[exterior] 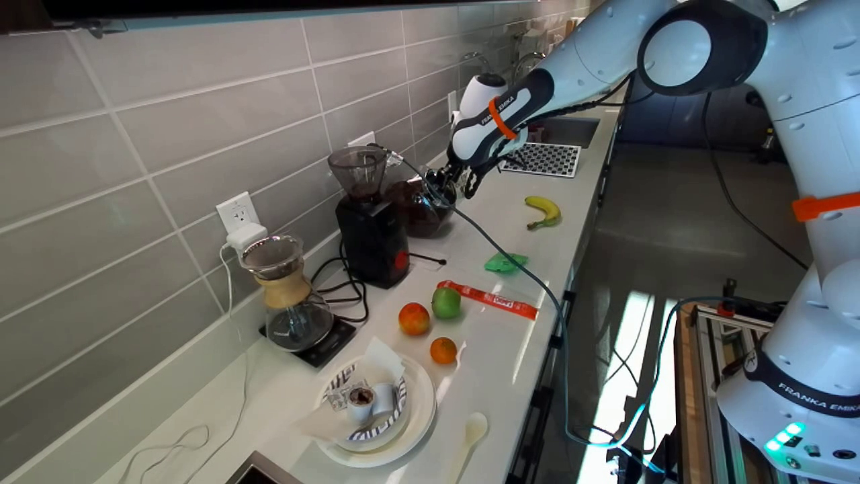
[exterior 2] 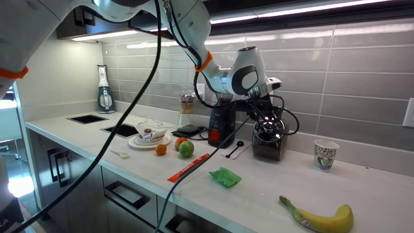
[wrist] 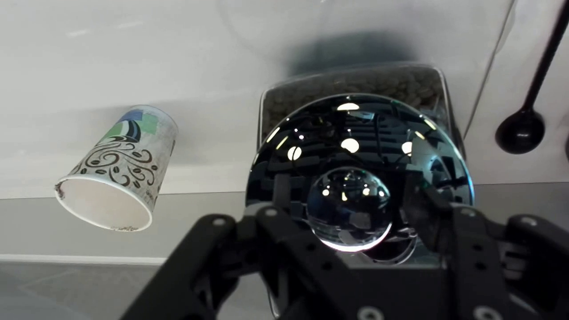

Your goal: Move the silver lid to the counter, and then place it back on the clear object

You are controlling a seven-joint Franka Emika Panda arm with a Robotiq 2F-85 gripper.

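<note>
The silver lid (wrist: 355, 133) is a shiny mirror-like dome with a round knob (wrist: 349, 206) on top. It sits on a clear jar (wrist: 355, 80) holding coffee beans. In both exterior views the jar (exterior: 426, 220) (exterior 2: 268, 149) stands by the wall beside the black grinder, and the lid (exterior 2: 268, 129) is partly hidden by the gripper. My gripper (wrist: 346, 195) is open, pointing down over the lid, with one finger on each side of the knob. Gaps show between the knob and both fingers in the wrist view.
A black coffee grinder (exterior 2: 221, 124) stands close beside the jar. A paper cup (exterior 2: 325, 155) stands on the jar's other side. A black scoop (exterior 2: 237, 149), a green packet (exterior 2: 225, 177), a red strip (exterior 2: 189, 167) and a banana (exterior 2: 318, 217) lie on the counter (exterior 2: 258, 194). Cables hang around the arm.
</note>
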